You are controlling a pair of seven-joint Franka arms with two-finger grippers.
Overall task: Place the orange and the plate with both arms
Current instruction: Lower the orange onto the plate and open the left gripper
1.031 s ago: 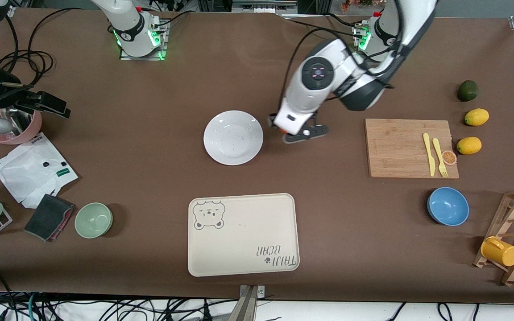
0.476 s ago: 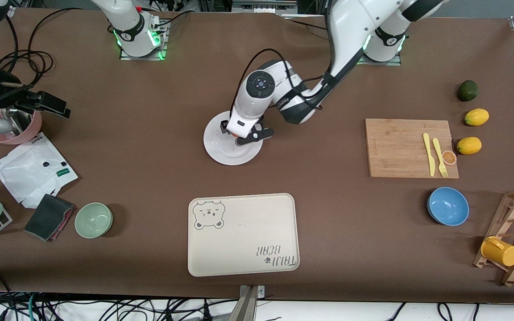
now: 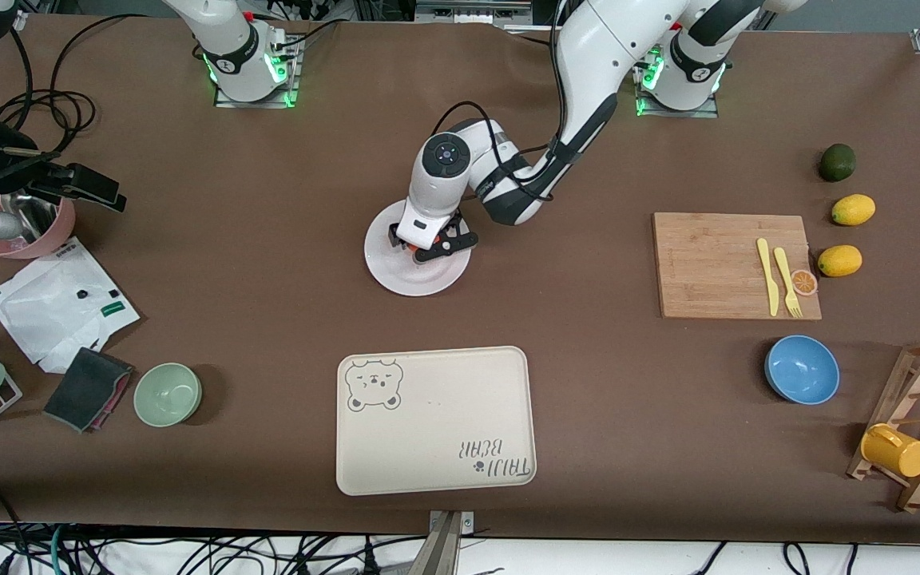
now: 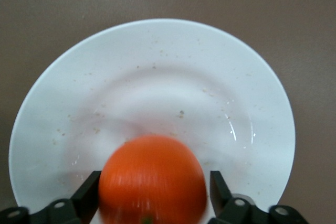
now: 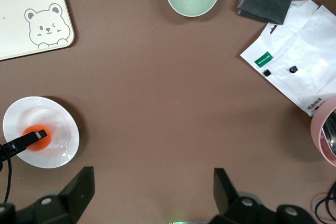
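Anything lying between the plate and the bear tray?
No. In the front view, only bare brown table separates the plate from the tray; the left gripper is letting the orange go onto the plate.

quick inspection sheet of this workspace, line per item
surface: brown table, cloth-covered.
job's things: small round reddish-orange fruit over the round glossy white plate.
clutter: cream bear-printed tray, wooden cutting board, green bowl, blue bowl, two yellow lemons.
grippers: left end effector opening, letting the fruit go onto the plate; right end effector open, waiting high over bare table.
cables: black cable coil on the table at the right arm's end.
surroundings: floor, metal frame parts and cables beyond the table edges.
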